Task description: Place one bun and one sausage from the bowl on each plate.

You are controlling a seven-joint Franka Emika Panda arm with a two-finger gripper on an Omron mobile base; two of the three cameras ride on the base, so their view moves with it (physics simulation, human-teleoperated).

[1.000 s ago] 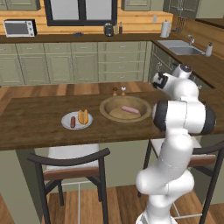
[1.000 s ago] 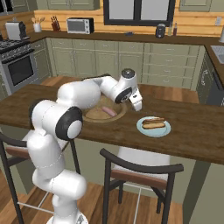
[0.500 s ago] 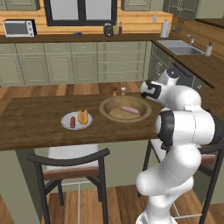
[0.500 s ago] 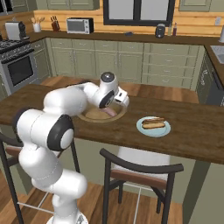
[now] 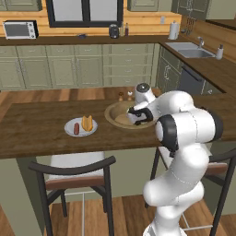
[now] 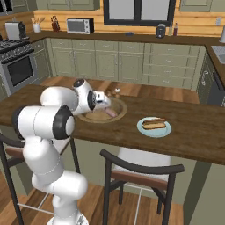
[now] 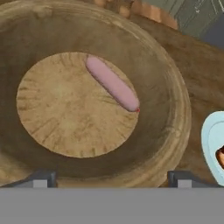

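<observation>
Tan wooden round bowl (image 7: pixel 175 144) holds one pink sausage (image 7: pixel 112 84); jaws spread above it. Next, I judge: descend, straddle the sausage, pinch.

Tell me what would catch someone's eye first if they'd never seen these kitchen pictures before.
Probably the big white robot arm bent over the island counter, its open claw poised above the wide wooden bowl. Inside that bowl lies a single pink sausage on the flat bottom. Next, the small plate beside the bowl, already carrying a bun and a sausage.
</observation>
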